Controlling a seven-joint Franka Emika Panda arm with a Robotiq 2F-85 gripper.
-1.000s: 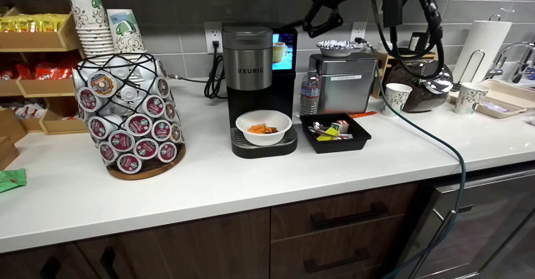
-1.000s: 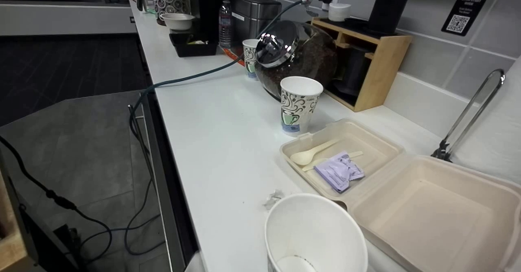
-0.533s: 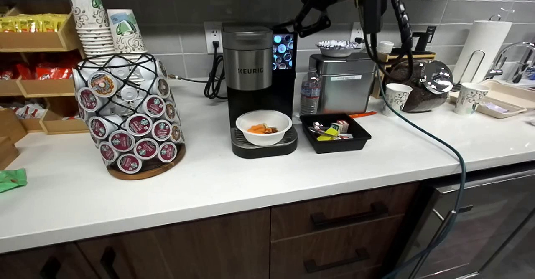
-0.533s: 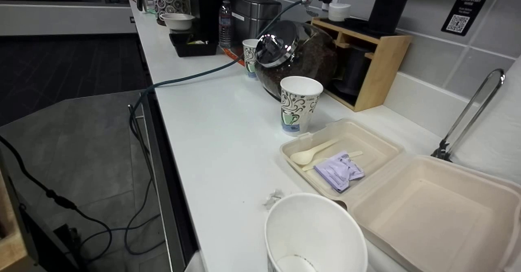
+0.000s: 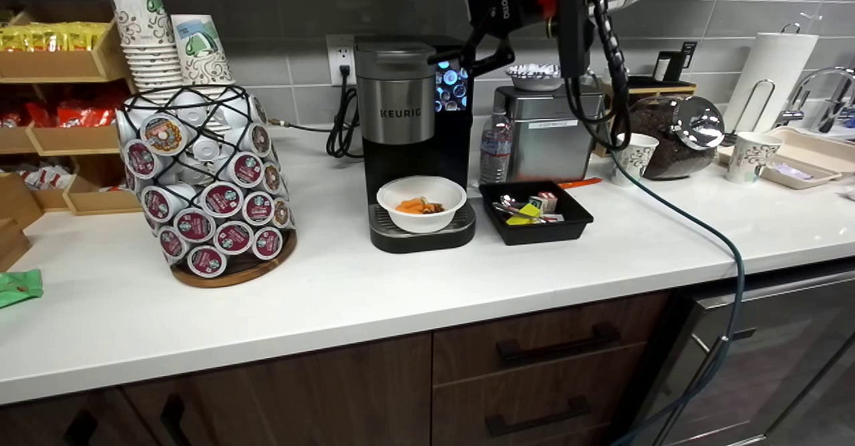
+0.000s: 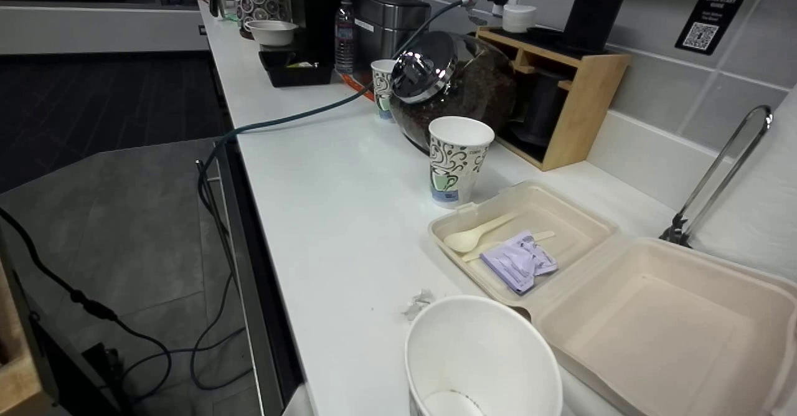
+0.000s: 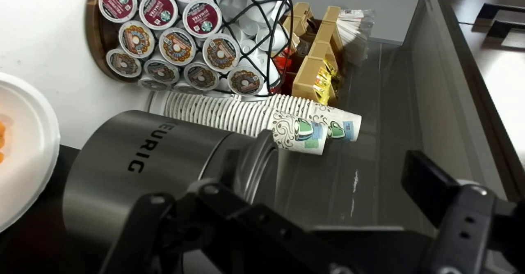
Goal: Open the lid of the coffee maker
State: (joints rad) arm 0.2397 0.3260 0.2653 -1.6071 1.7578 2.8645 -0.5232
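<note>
Upper centre of an exterior view: the coffee maker (image 5: 399, 115), its lid (image 5: 395, 60) down on top. Your claw (image 7: 324, 169) stands spread wide just right of it, holding nothing — contact unclear. Expect light, stiff, slick hinged plastic — probably best hooked under its front lip.

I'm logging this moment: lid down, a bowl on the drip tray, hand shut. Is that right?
Not quite: the hand is open, its fingers wide apart in the wrist view. The lid is down and the bowl sits on the drip tray.
</note>
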